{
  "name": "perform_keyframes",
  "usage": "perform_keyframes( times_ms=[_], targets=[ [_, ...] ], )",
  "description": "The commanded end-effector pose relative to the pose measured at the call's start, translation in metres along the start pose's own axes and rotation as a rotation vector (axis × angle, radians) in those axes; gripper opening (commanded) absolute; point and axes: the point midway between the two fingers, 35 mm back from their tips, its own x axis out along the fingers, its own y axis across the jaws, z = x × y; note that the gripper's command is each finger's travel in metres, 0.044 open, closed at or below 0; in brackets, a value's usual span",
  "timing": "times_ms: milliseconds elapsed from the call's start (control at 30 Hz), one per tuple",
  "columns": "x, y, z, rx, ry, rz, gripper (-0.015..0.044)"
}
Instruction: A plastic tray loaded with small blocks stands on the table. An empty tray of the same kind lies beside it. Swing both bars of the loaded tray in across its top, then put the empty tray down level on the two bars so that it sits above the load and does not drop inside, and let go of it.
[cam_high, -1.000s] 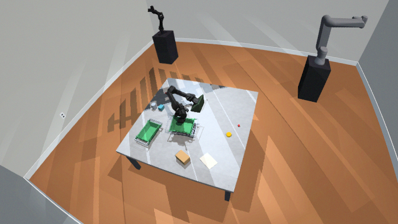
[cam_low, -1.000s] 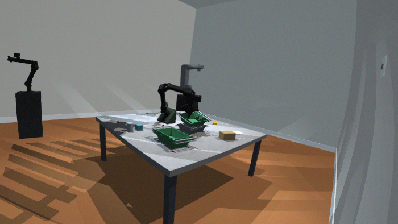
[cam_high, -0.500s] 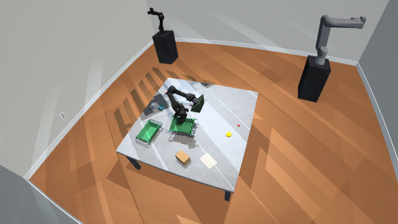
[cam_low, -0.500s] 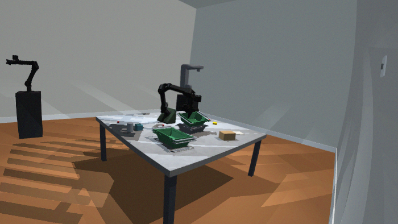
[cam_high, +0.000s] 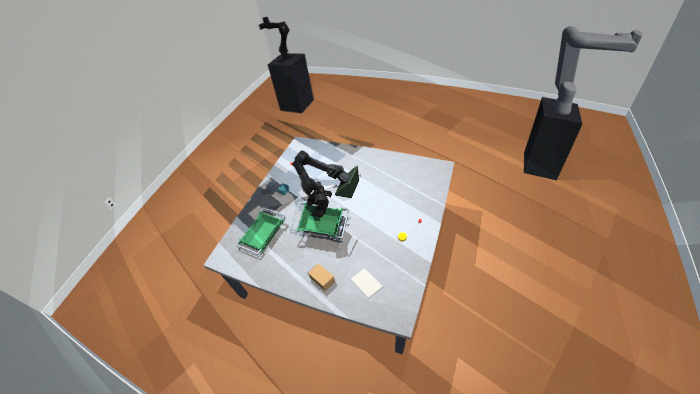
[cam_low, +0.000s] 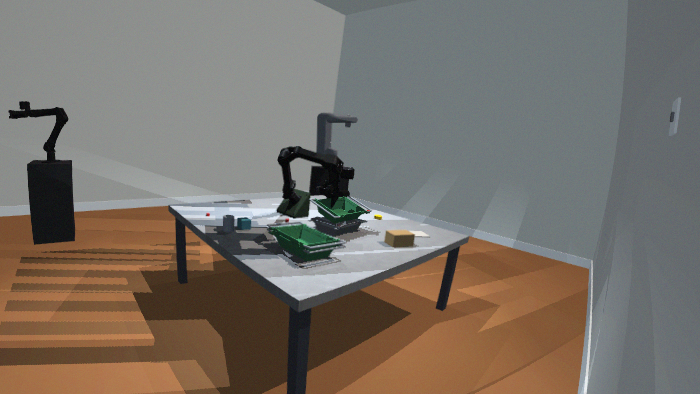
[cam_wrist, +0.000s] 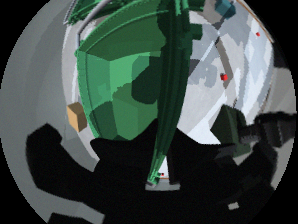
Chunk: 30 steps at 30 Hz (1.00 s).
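Jaws pinch one green tray (cam_high: 327, 225) (cam_low: 345, 214) (cam_wrist: 125, 100) — tan block (cam_high: 321, 277) (cam_low: 399, 238) (cam_wrist: 76, 117) stands apart.

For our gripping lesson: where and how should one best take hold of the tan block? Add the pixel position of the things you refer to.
Grip the tan block (cam_high: 321, 276) (cam_low: 399, 238) (cam_wrist: 76, 117) across its narrower width, near mid-length, probably from above: it lies flat, its top exposed, its long sides apparently free.
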Motion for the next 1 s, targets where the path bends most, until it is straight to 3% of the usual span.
perform_keyframes(
  times_ms=[0, 967],
  targets=[
    [0.006, -0.006, 0.000, -0.012, 0.003, -0.026, 0.0000],
    [0.012, -0.009, -0.003, -0.012, 0.003, -0.026, 0.0000]
  ],
)
